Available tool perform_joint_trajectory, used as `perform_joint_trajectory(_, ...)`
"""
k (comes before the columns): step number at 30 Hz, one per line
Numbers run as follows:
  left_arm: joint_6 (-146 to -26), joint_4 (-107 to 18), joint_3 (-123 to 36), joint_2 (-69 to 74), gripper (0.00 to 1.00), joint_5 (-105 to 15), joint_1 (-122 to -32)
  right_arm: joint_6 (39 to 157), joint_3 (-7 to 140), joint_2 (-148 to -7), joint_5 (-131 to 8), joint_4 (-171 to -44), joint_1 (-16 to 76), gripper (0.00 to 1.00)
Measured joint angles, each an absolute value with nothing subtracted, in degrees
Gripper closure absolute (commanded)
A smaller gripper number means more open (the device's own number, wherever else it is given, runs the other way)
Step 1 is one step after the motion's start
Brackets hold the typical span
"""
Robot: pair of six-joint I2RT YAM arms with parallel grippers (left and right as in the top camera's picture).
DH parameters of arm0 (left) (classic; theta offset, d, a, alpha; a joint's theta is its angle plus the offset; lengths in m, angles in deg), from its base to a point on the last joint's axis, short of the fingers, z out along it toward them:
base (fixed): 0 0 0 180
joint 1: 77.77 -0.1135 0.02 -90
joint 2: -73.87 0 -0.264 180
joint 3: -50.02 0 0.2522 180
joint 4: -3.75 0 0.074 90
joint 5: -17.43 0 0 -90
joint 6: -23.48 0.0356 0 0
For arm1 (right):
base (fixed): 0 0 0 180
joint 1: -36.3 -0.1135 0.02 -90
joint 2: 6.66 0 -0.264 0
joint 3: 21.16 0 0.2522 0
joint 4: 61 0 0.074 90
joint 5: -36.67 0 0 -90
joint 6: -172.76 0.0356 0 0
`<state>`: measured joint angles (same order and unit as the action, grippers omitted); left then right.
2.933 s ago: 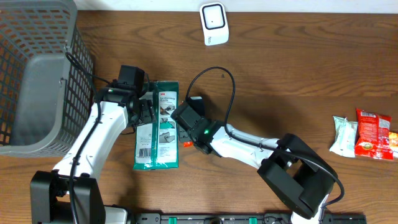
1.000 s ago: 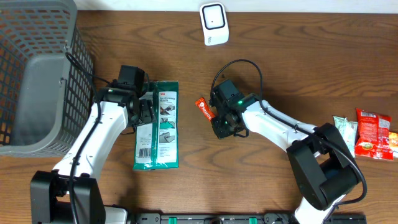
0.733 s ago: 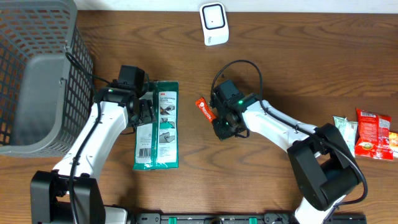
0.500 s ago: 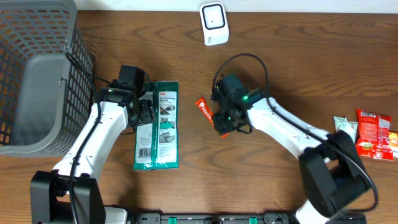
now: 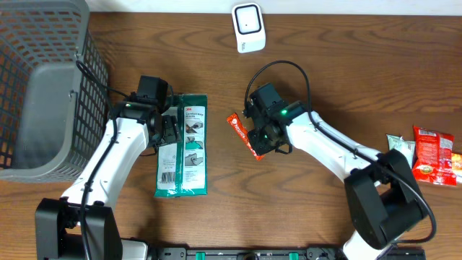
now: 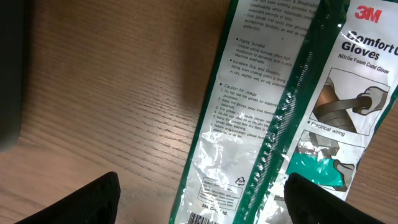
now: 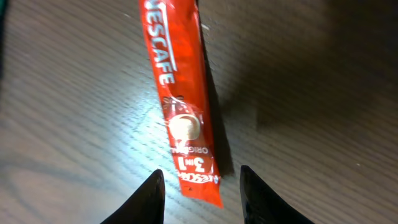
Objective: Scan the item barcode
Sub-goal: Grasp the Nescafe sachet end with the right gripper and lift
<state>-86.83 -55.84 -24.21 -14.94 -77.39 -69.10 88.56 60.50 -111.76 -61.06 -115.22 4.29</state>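
Observation:
A red Nescafe coffee stick [image 5: 242, 134] lies flat on the wooden table, right of centre. My right gripper [image 5: 258, 147] hovers over its near end. In the right wrist view the stick [image 7: 184, 106] runs away from me, and my right gripper [image 7: 202, 179] is open, with table showing between each finger and the stick's "3 in 1" end. A green 3M gloves pack [image 5: 184, 148] lies to the left. My left gripper [image 5: 169, 130] hangs wide open above the pack [image 6: 280, 106], its fingers [image 6: 99, 196] clear of the film. A white scanner [image 5: 248, 27] stands at the back edge.
A grey wire basket [image 5: 43, 87] fills the left back corner, close behind my left arm. Three snack packets [image 5: 426, 155] lie at the far right edge. A black cable loops above my right wrist.
My right arm carried the red stick away from the gloves pack to the right, then shifted a little, uncovering more of the stick. The left arm and the gloves pack have not moved.

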Motion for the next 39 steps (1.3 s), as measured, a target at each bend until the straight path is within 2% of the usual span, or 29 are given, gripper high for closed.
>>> perform_joint_trajectory(4, -86.8, -55.8, -24.2, -14.9, 0.15, -77.4, -69.1, 88.5, 60.4, -112.5, -60.2, -115.1, 4.3, 0.66)
perform_joint_trajectory(8, -86.8, -55.8, -24.2, -14.9, 0.15, -77.4, -69.1, 88.5, 60.4, -112.5, -59.9, -114.7, 4.3, 0.7)
perform_joint_trajectory(28, -86.8, -55.8, -24.2, -14.9, 0.15, -77.4, -69.1, 88.4, 53.4, -112.5, -61.5, -105.7, 4.2, 0.7)
perform_joint_trajectory(32, -86.8, -55.8, -24.2, -14.9, 0.15, -77.4, -69.1, 88.3, 52.4, -112.2, -62.1, -103.6, 4.2, 0.8)
perform_joint_trajectory(35, -86.8, -55.8, -24.2, -14.9, 0.15, -77.4, -69.1, 88.5, 52.3, -112.2, -62.8, -103.4, 4.2, 0.99)
perform_joint_trajectory(39, -86.8, -55.8, -24.2, -14.9, 0.15, -77.4, -69.1, 88.6, 52.4, -112.0, -63.4, -104.5, 3.9, 0.99)
